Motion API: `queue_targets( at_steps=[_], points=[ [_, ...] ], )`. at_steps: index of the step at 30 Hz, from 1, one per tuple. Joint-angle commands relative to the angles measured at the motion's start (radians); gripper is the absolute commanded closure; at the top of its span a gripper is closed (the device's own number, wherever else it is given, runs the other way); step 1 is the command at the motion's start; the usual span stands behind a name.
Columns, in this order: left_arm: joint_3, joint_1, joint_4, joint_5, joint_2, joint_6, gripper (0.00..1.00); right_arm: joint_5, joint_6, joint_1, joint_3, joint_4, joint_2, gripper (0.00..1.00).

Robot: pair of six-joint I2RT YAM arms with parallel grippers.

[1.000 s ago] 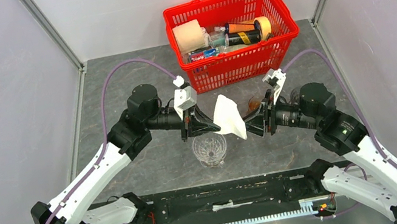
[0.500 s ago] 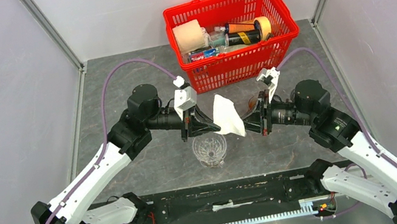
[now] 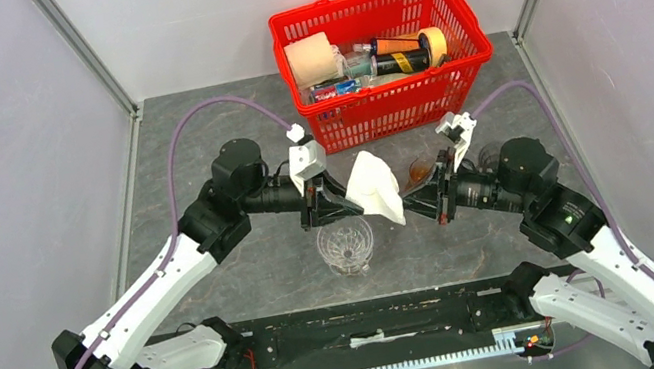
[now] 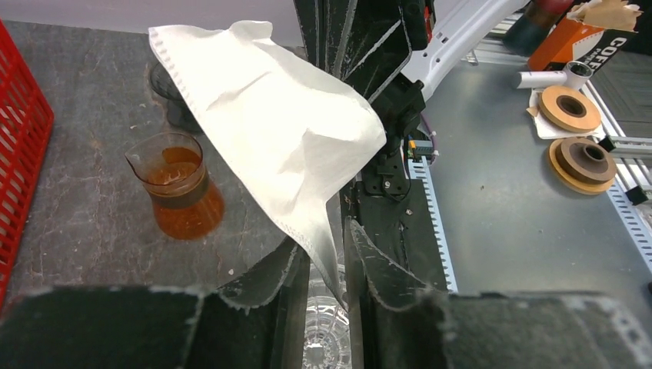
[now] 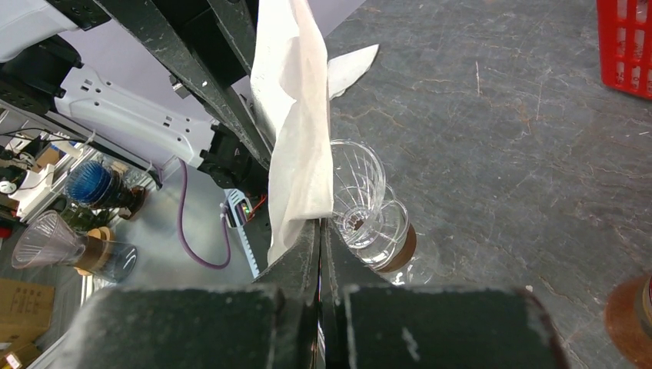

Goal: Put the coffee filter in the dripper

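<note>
The step in hand looks like a handover and opening-up of the coffee filter (image 4: 277, 123), held in the air between the two arms and not yet in the dripper (image 3: 345, 242).

The right pincer (image 5: 320, 227) has its fingers pressed together on the filter's lower edge, and the white paper rises from its tips as a folded, creased sheet. The left pincer (image 4: 323, 242) stands with its fingers apart. A corner of the filter hangs in the gap between them, and I cannot tell whether it touches either finger.

The dripper stands upright on a glass carafe, directly below the left pincer's tips. It is beyond and a little below the right pincer's tips, just past the hanging paper. A small beaker of brown liquid (image 4: 181, 196) stands on the table farther out, to the left of the left pincer's fingers and clear of the paper.

The filter seems folded rather than spread into a cone. The next move likely calls for the left pincer to close on the paper, with the right pincer then letting go. The paper is limp and could crumple or catch on the rim.
</note>
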Motion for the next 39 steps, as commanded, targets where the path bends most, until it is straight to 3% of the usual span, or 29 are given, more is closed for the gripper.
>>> queue_targets(
  at_steps=[1, 3, 7, 8, 17, 24, 26, 28, 30, 32, 39],
  points=[
    [0.002, -0.001, 0.06, 0.031, 0.018, -0.028, 0.71, -0.01, -0.007, 0.002, 0.021, 0.045, 0.014, 1.0],
    [0.006, -0.001, 0.069, 0.052, 0.029, -0.035, 0.7, -0.018, 0.005, 0.001, 0.017, 0.069, 0.03, 1.0],
    [0.014, -0.001, 0.075, 0.062, 0.047, -0.038, 0.46, -0.043, 0.003, 0.001, 0.019, 0.095, 0.045, 1.0],
    [0.016, -0.001, 0.084, 0.066, 0.05, -0.04, 0.44, -0.056, 0.001, 0.0, 0.02, 0.098, 0.045, 1.0],
    [0.046, -0.001, 0.096, 0.092, 0.106, -0.057, 0.44, -0.125, -0.001, 0.001, 0.03, 0.085, 0.03, 1.0],
    [0.042, -0.001, 0.098, 0.082, 0.093, -0.05, 0.38, -0.064, -0.052, 0.001, 0.056, 0.012, 0.002, 1.0],
    [0.039, -0.001, 0.106, 0.1, 0.089, -0.05, 0.5, -0.027, -0.056, 0.001, 0.06, -0.005, -0.007, 1.0],
    [0.034, -0.001, 0.12, 0.121, 0.083, -0.053, 0.78, 0.002, -0.058, 0.001, 0.063, -0.02, -0.006, 1.0],
    [0.031, -0.001, 0.126, 0.137, 0.081, -0.052, 0.91, 0.012, -0.057, 0.0, 0.06, -0.015, -0.003, 1.0],
    [0.028, -0.001, 0.13, 0.153, 0.079, -0.05, 0.97, 0.023, -0.052, 0.001, 0.063, -0.01, 0.004, 1.0],
    [0.022, -0.001, 0.152, 0.196, 0.071, -0.058, 0.98, -0.029, -0.055, 0.001, 0.065, 0.011, 0.037, 1.0]
  ],
)
